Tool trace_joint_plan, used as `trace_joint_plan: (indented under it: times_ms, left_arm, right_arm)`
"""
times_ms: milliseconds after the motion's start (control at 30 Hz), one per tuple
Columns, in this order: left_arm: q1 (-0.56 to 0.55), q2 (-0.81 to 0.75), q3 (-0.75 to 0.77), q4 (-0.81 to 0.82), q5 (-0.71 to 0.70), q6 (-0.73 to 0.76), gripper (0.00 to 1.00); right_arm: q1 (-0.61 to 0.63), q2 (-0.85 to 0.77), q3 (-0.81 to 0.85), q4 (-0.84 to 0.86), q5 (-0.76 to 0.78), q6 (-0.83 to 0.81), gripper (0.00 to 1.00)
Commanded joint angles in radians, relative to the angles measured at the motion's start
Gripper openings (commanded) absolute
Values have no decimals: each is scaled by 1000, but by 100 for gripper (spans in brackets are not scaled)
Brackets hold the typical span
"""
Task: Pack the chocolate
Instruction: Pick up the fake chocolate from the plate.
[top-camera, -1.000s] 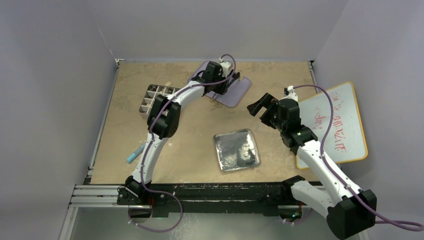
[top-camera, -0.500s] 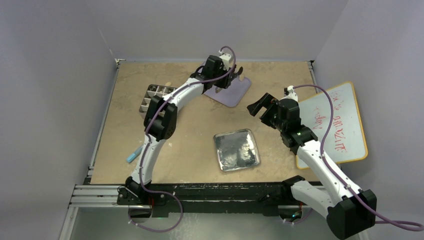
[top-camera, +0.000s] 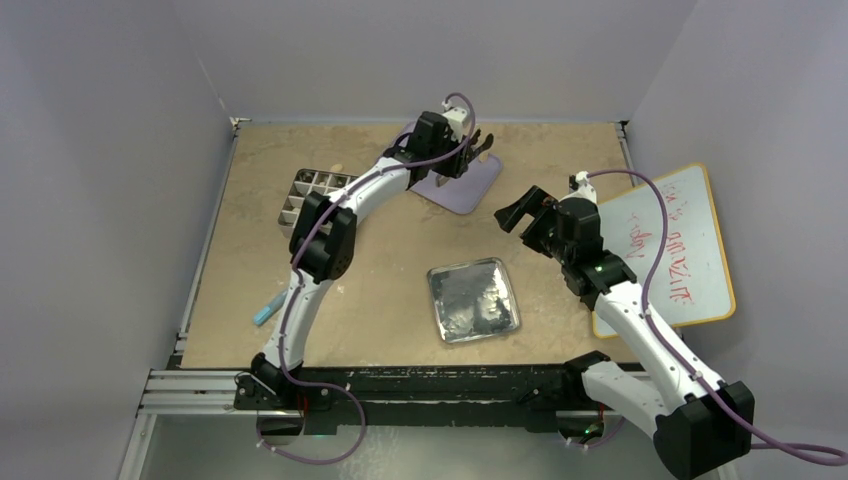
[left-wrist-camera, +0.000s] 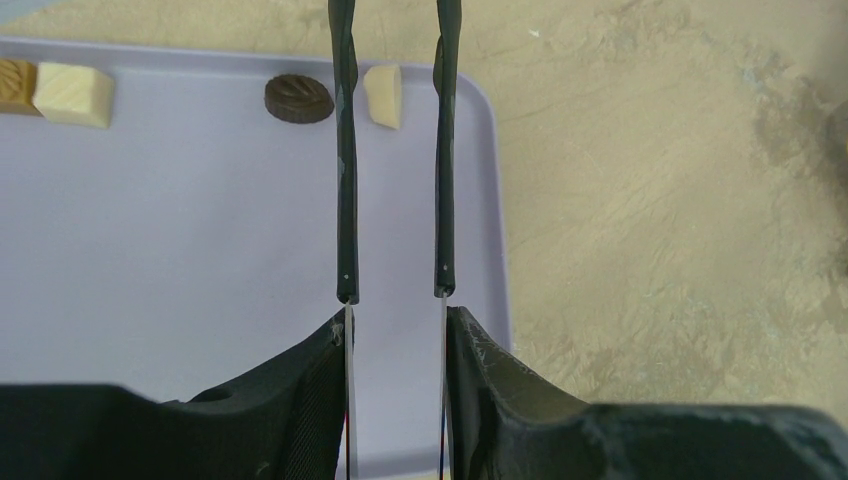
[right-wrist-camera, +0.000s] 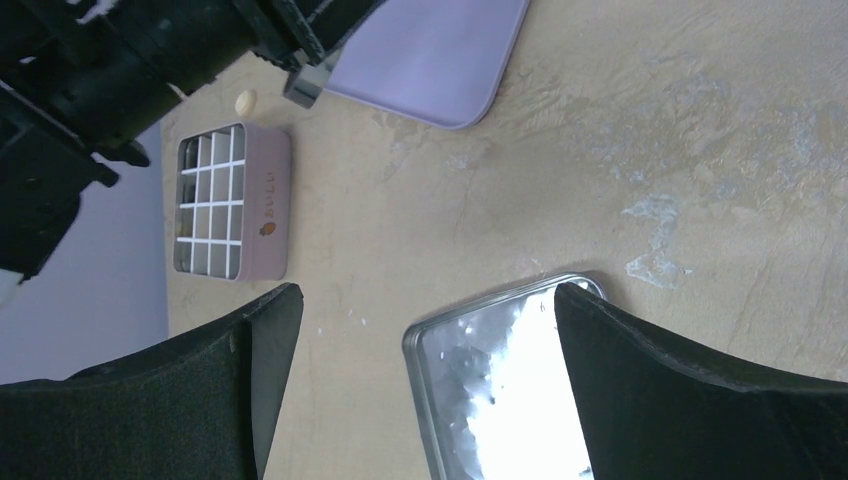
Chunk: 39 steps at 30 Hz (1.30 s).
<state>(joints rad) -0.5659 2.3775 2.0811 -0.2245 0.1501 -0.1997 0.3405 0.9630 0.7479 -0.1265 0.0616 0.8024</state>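
My left gripper (top-camera: 465, 150) is shut on black tweezers (left-wrist-camera: 346, 180) and reaches over the right part of the purple tray (left-wrist-camera: 180, 230). The tweezer arms stand apart; their tips run out of the top of the left wrist view. On the tray's far edge lie a dark brown round chocolate (left-wrist-camera: 298, 98), a cream piece (left-wrist-camera: 383, 95) between the tweezer arms, a cream square (left-wrist-camera: 74, 94) and a mid-brown piece (left-wrist-camera: 15, 85). The gridded box (top-camera: 310, 195) stands left of the tray. My right gripper (top-camera: 520, 215) is open and empty above the table.
A silver tin lid (top-camera: 473, 298) lies at the middle front, in front of my right fingers (right-wrist-camera: 660, 390). A whiteboard (top-camera: 670, 250) leans off the right edge. A blue pen (top-camera: 268, 310) lies at the left. A small cream piece (right-wrist-camera: 246, 100) lies beside the box (right-wrist-camera: 232, 200).
My left gripper has shifted toward the tray's far right part with the tweezers. The right arm has not moved.
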Motion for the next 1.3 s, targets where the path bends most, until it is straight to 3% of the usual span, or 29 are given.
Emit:
trace_joint_plan:
  times_ms: [0,333,633,867,1267]
  left_arm:
    - [-6,41,33,37,19,-6,34]
    - [-4,100,56,37,27,8,33]
    - [-6,110,63,29,37,-1,22]
    - [-6,20,36,8,47,-20,11]
    - [-9,-196,-121,-64,-29,-130,10]
  right_arm:
    - [4,-24,39,11,25,-22,98]
    - [4,-23,39,18,28,-16,98]
    - [5,-32,37,12,36,-16,98]
    - [4,-35,31,16,35,-12,98]
    - [4,-64,16,21,33,-1,98]
